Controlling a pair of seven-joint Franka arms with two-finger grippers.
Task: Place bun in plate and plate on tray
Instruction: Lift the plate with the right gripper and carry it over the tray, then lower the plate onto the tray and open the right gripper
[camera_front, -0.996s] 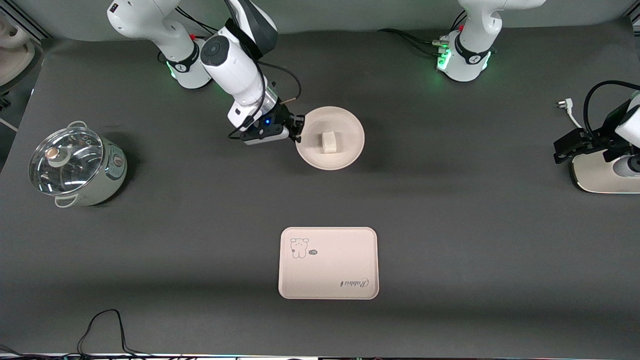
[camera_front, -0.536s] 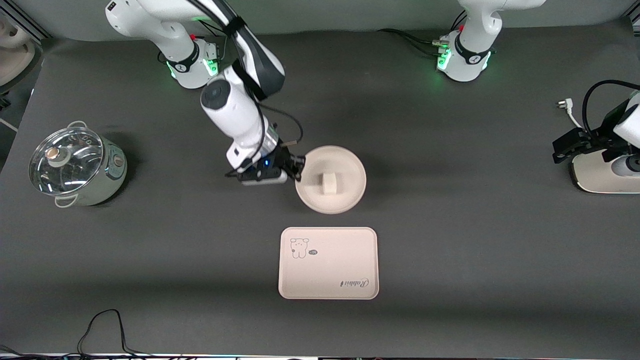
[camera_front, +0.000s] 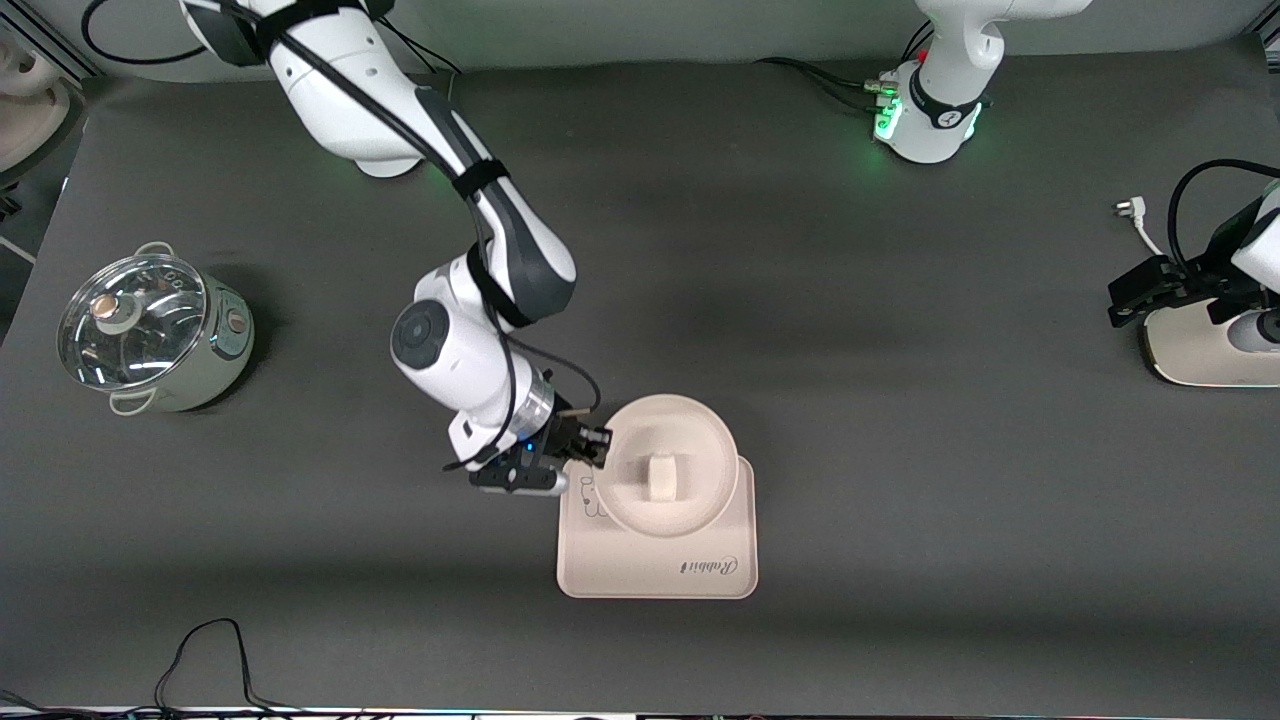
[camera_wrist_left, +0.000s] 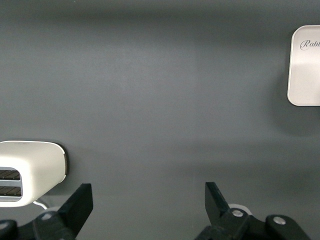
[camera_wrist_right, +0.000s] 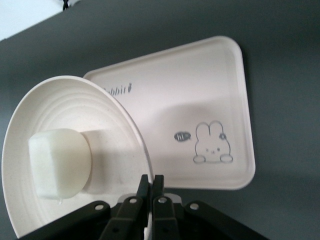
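Note:
The round cream plate (camera_front: 690, 435) carries the off-white bun (camera_front: 659, 477) in its middle. My right gripper (camera_front: 600, 446) is shut on the plate's rim and holds it in the air over the end of the tray (camera_front: 700, 570) that lies farther from the front camera. In the right wrist view the plate (camera_wrist_right: 60, 110), the bun (camera_wrist_right: 59, 162) and the tray (camera_wrist_right: 200, 90) with its rabbit drawing show, with my right gripper (camera_wrist_right: 151, 179) pinching the rim. My left gripper (camera_wrist_left: 148, 192) is open and empty over bare table at the left arm's end.
A pot with a glass lid (camera_front: 150, 330) stands at the right arm's end. A white toaster (camera_front: 1205, 345) sits at the left arm's end under my left gripper, also in the left wrist view (camera_wrist_left: 30, 170). A cable (camera_front: 210, 650) lies near the front edge.
My right gripper has carried the plate with the bun toward the front camera, from the middle of the table to over the tray. The left arm has not moved.

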